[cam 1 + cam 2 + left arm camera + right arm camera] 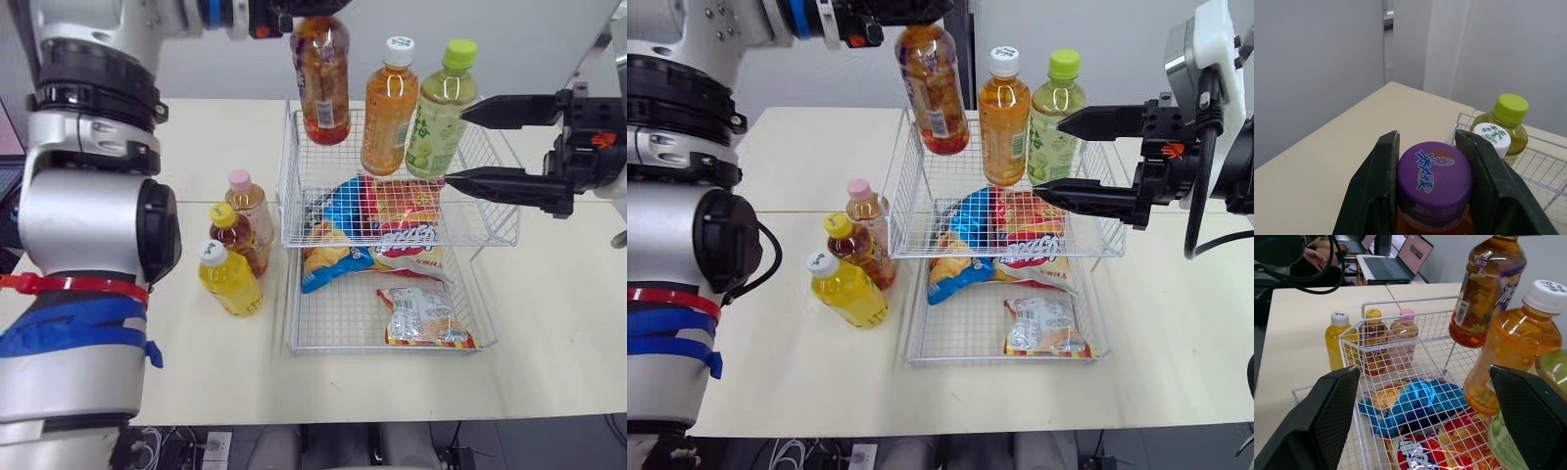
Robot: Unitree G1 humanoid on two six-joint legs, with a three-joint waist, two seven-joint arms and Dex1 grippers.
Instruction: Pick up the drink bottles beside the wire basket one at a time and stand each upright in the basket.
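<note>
We see the left end effector (1428, 136) clamped on the tea bottle's (321, 78) cap (1434, 178), bottle dangling over the basket (294, 176); the right end effector (454, 145) is wide open by the green bottle (439, 113). Eye views crop the cap.

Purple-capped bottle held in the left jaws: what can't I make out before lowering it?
1. Left wrist view: the body of the purple-capped amber tea bottle and whatever lies below it, hidden by its cap and the left jaws.
2. Head views: its cap, hidden by the jaws at the top edge.
3. Right wrist view: the green-capped pale-green bottle, cut off by the picture's edge.
</note>
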